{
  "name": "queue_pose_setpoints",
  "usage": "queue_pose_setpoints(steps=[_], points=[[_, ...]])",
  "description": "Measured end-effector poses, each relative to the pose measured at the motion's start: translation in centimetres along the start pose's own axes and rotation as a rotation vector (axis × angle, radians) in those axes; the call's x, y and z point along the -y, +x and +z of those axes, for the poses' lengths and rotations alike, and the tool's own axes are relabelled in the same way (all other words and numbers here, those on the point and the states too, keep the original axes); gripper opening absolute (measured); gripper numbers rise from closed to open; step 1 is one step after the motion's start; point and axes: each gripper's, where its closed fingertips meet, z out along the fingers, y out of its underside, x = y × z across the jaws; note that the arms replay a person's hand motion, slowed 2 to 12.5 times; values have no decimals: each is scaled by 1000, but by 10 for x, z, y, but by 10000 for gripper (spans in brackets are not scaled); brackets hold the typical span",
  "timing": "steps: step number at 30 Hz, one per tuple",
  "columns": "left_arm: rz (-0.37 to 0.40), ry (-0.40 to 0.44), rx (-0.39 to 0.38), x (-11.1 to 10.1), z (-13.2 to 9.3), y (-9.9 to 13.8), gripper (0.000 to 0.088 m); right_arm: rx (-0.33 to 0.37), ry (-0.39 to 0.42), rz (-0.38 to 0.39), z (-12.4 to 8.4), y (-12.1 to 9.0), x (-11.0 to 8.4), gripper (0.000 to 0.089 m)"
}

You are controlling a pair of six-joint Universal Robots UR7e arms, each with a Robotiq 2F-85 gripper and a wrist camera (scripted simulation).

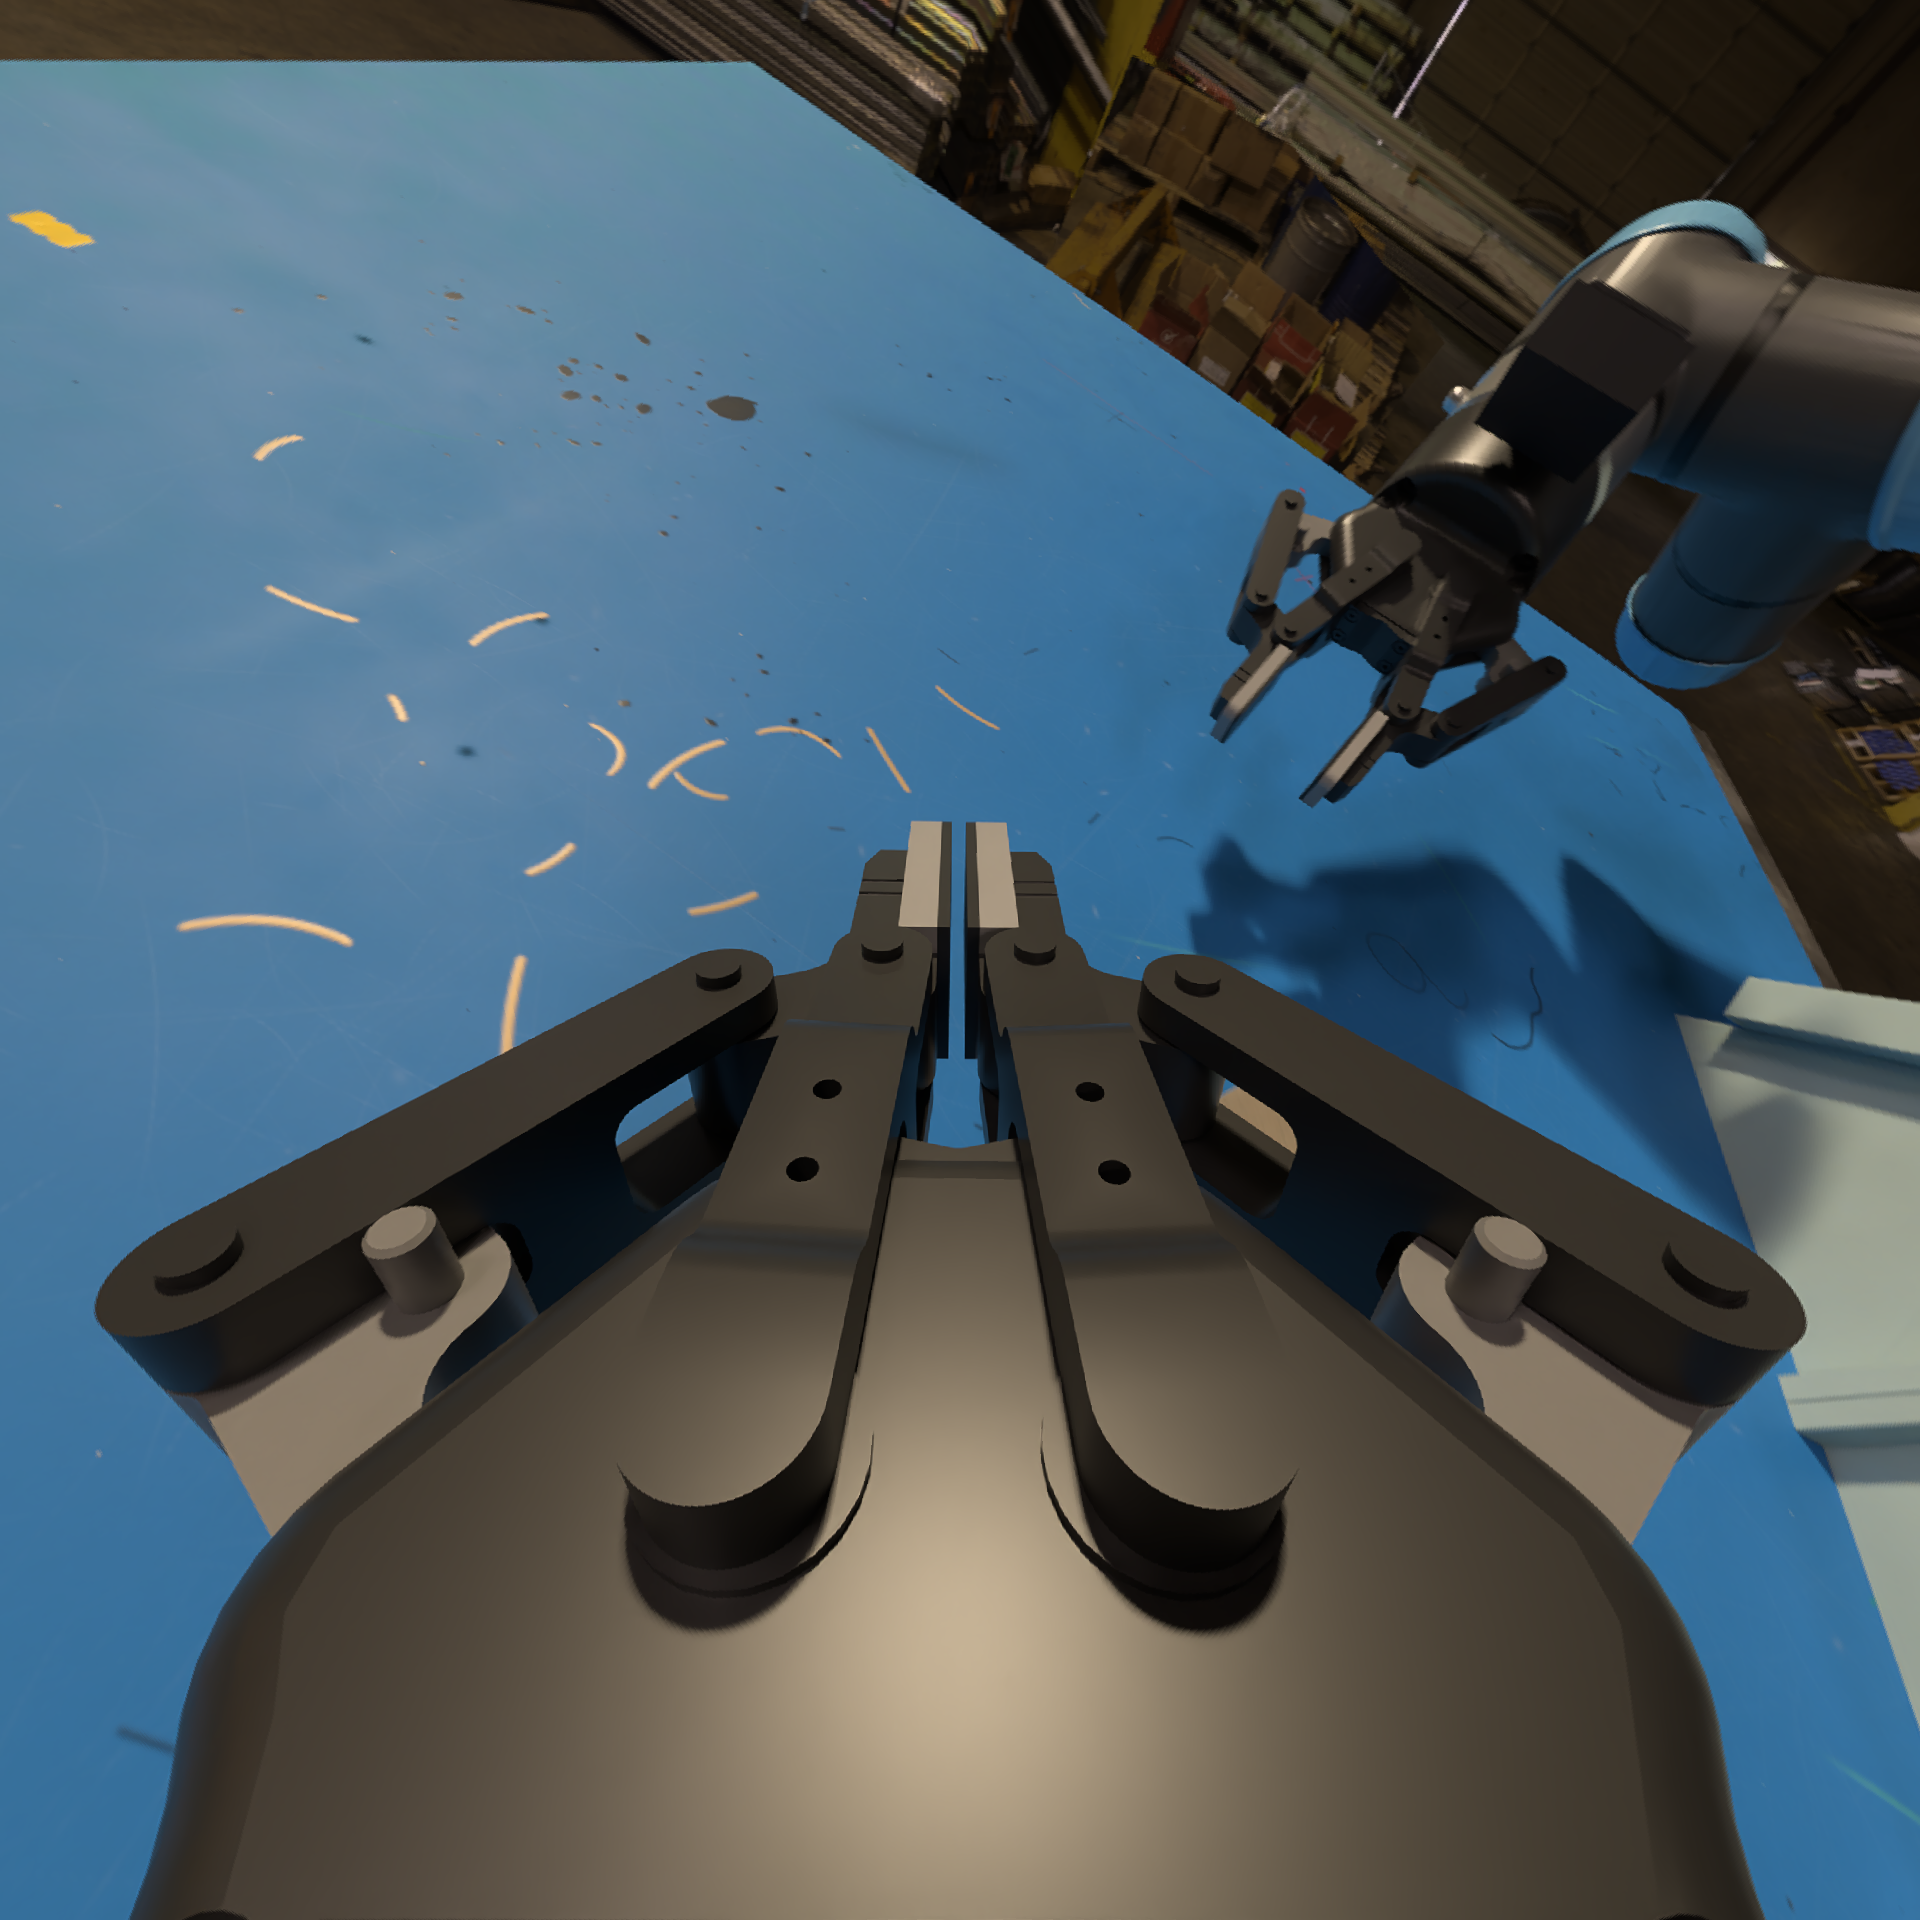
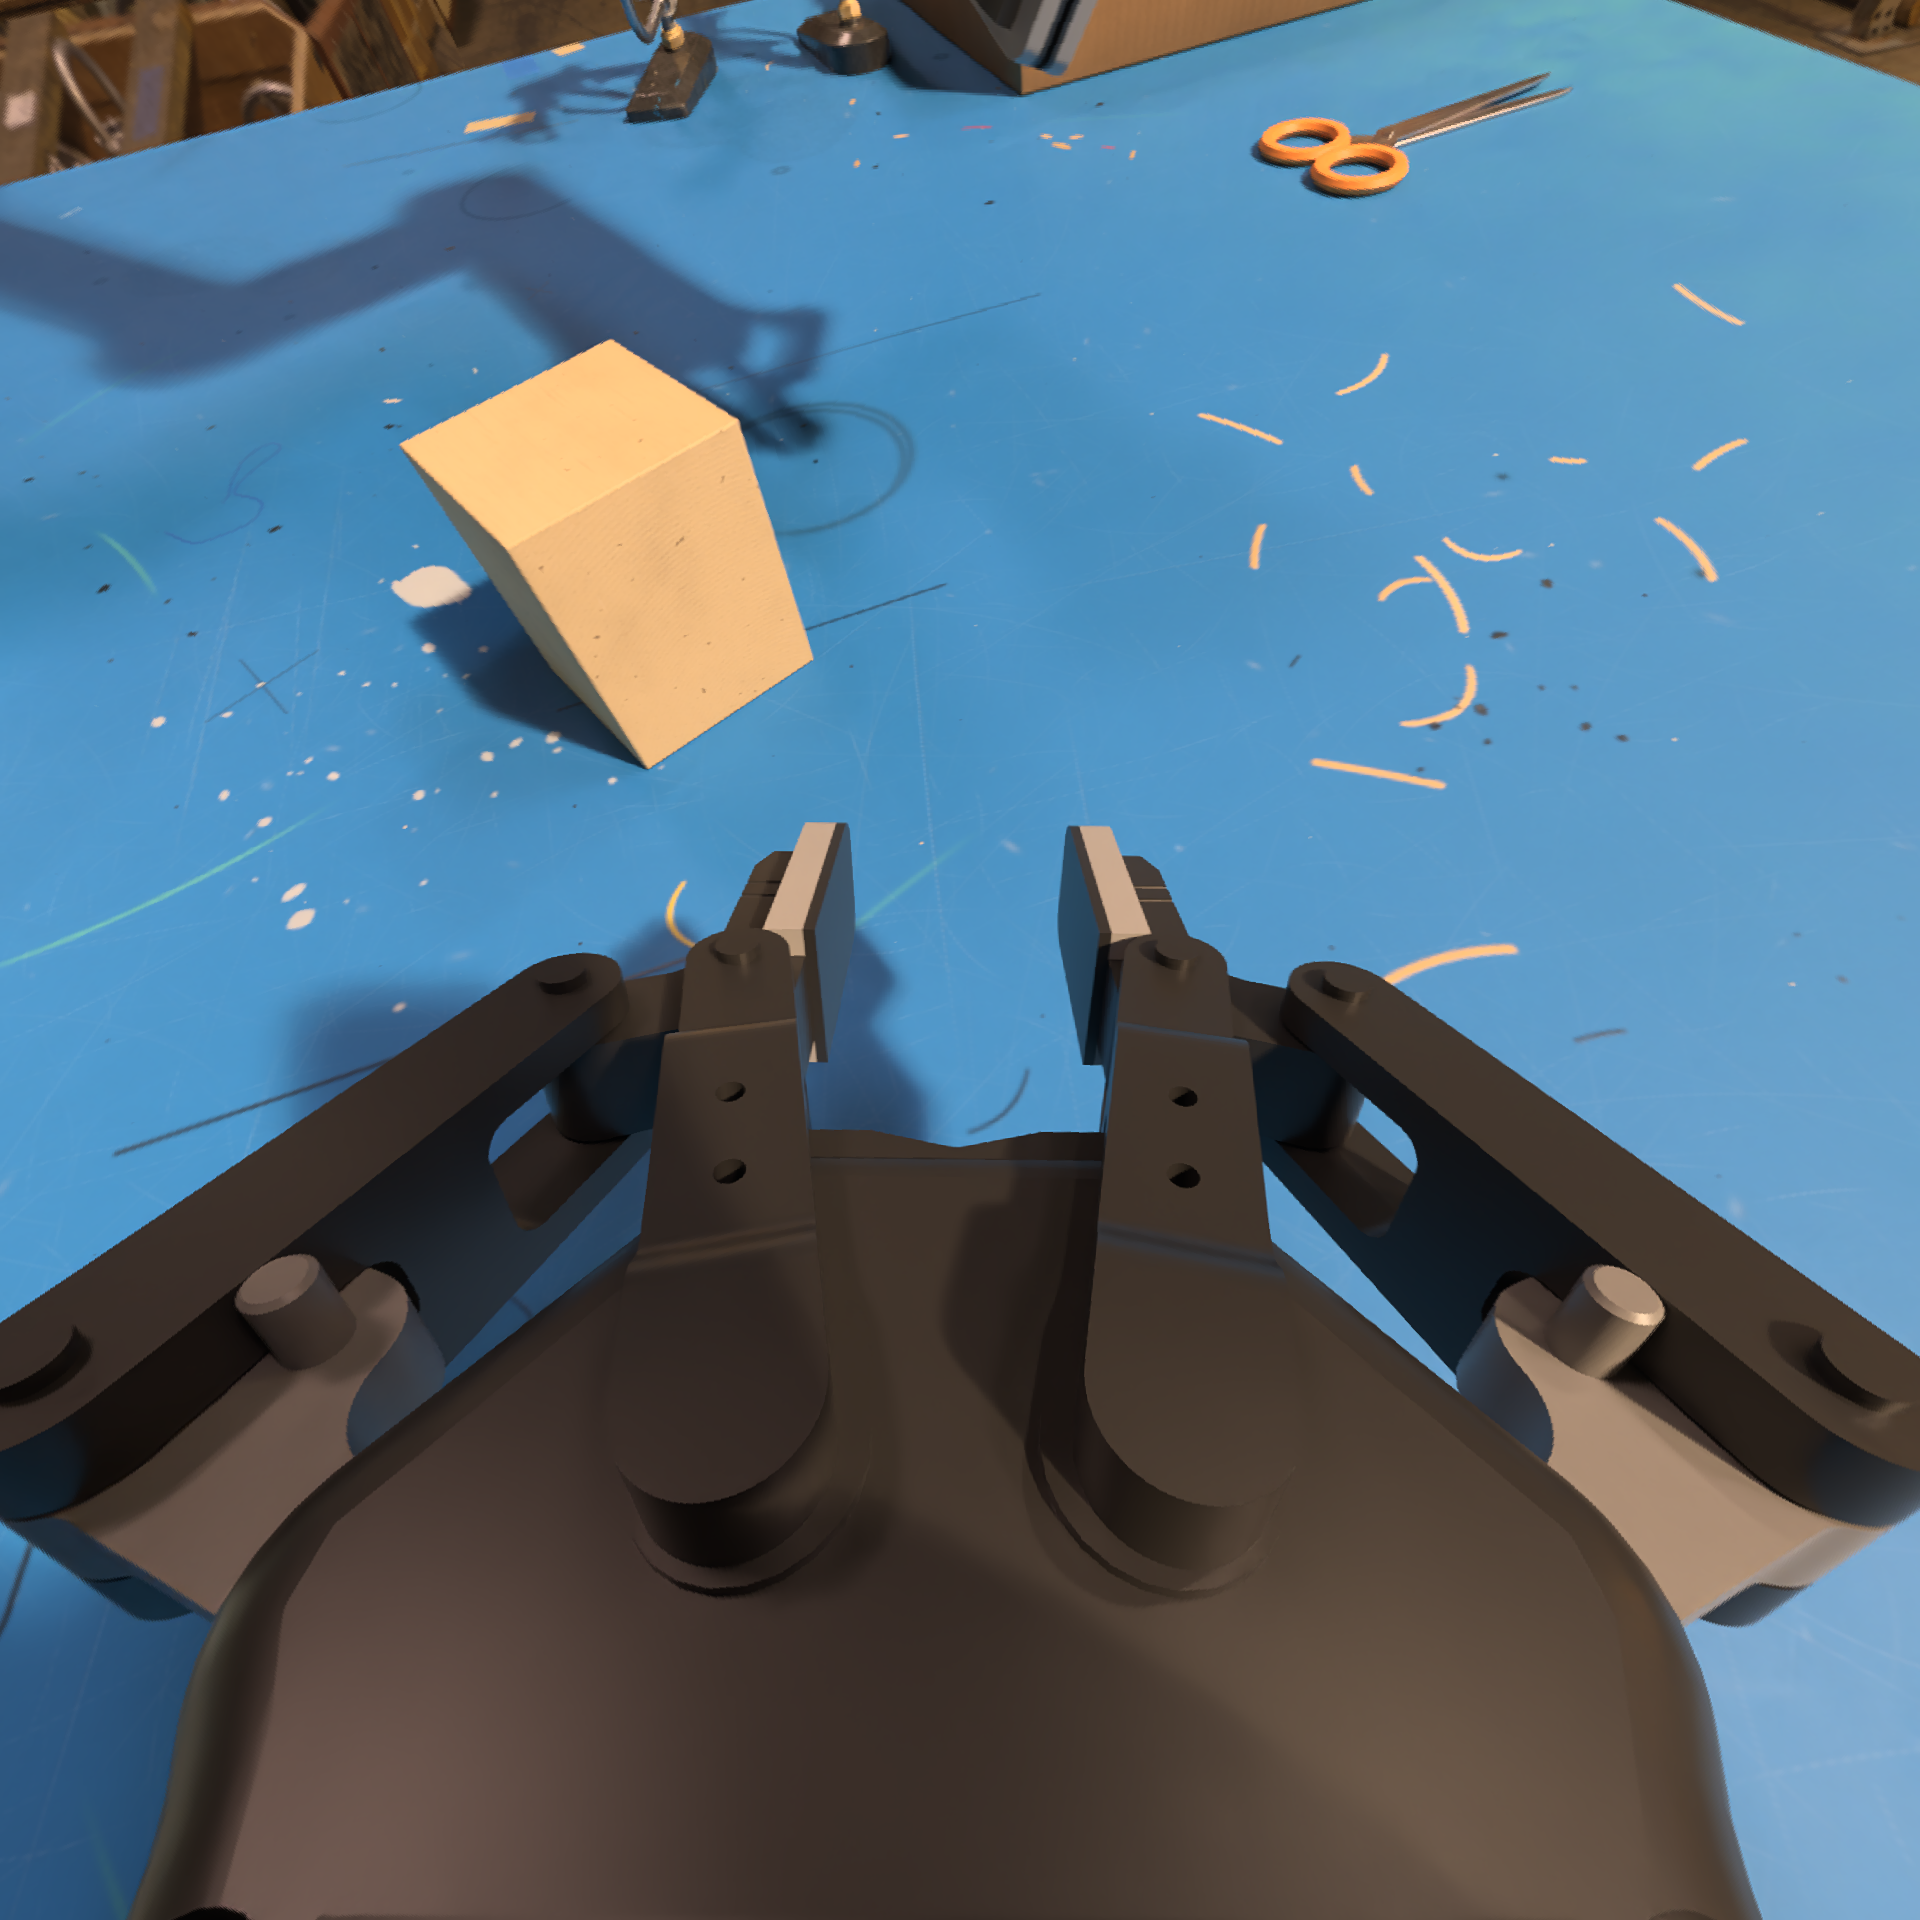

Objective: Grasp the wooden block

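Note:
The wooden block (image 2: 613,540), a pale tan cuboid, stands on the blue table (image 2: 1039,623) in the right wrist view, ahead and to the left of my right gripper (image 2: 958,862). My right gripper is open and empty, apart from the block. It also shows in the left wrist view (image 1: 1283,743) at the right, hovering above the table with its jaws apart. My left gripper (image 1: 958,847) is shut and empty over the blue table (image 1: 520,520). The block is mostly hidden behind my left gripper in the left wrist view.
Orange-handled scissors (image 2: 1382,140) lie at the far right. A cardboard box (image 2: 1101,42) and dark small objects (image 2: 670,73) stand along the far edge. Pale blue flat pieces (image 1: 1829,1195) lie at the right edge of the left wrist view. Orange shavings are scattered about.

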Motion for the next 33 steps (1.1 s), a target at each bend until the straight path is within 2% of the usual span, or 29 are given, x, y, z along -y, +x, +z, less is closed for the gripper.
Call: queue_pose_setpoints(steps=[4,7,10,13,22,28,33], points=[[15,-16,-27,-14,-12,17,25,9,-3,3,2,-10,-5,452],[22,-45,10,-29,-17,21,26,12,-20,-1,4,-15,-10,495],[30,-61,70,-39,-20,20,27,1,-47,-4,6,-16,-17,509],[36,-82,91,-49,-20,23,27,-21,-75,2,7,-11,-24,524],[55,-149,109,-69,-20,29,25,-10,-68,32,9,-11,-25,538],[67,-215,72,-92,-27,39,24,2,-69,34,9,-17,-27,546],[105,-233,71,-107,-33,44,24,-15,-73,28,10,-17,-29,547]])
